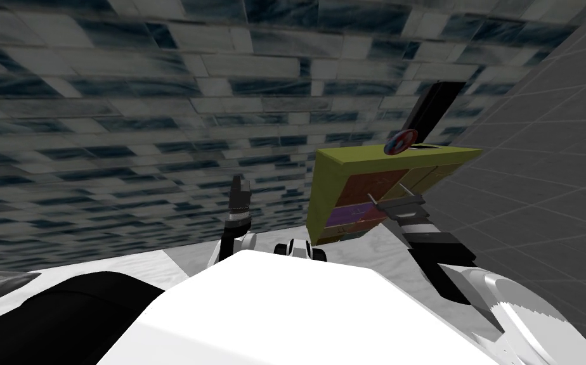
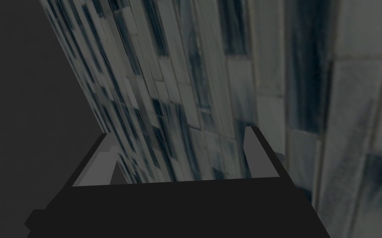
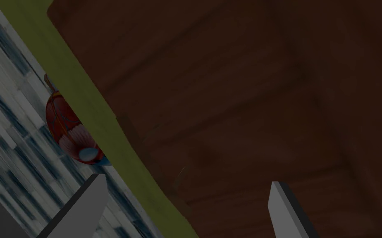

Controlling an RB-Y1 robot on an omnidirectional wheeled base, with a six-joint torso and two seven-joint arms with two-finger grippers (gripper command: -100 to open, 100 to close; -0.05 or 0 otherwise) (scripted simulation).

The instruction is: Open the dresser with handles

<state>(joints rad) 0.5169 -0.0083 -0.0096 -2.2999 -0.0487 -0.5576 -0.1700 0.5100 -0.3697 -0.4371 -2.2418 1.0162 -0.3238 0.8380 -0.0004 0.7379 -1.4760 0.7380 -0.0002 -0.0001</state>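
Now I am holding my right gripper (image 1: 387,195), fingers spread wide, close before the brown drawer front (image 3: 248,103) of the yellow-green dresser (image 1: 323,190) at my one o'clock, likely lining up for a handle. My left gripper (image 2: 177,157) is hanging released at eleven o'clock.

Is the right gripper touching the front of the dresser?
Cannot tell. In the head view the right gripper overlaps the dresser front; the right wrist view shows its open fingers before a brown drawer front, no plain contact or gap.
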